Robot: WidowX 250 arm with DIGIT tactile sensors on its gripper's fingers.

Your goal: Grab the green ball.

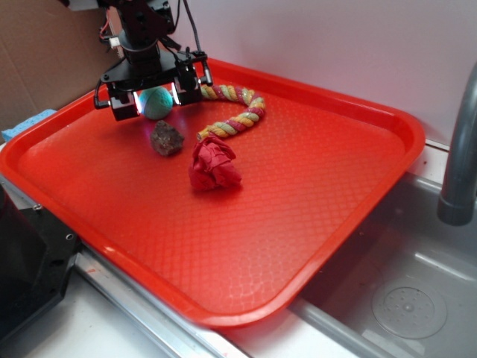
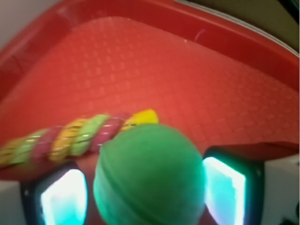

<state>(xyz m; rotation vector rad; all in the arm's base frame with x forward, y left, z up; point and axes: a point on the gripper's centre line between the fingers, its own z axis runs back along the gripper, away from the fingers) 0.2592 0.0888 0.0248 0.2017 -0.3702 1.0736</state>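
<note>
The gripper is low over the far left corner of the red tray, and the green ball lies there between its two fingers. In the wrist view the ball fills the space between the lit pads, with a thin gap on each side, so the fingers are apart and not yet pressing on it. I judge that the approach is finished and the closing step is in hand: the next move calls for bringing the fingers together on the ball, then lifting it. The braided rope is separate from the ball and curves away to the right, so it will probably stay behind when the ball rises. A brown rock lies just near of the gripper, and a red paper wad is a little nearer still; neither one stands between the fingers. A grey faucet stands at the right, well apart from the tray.
</note>
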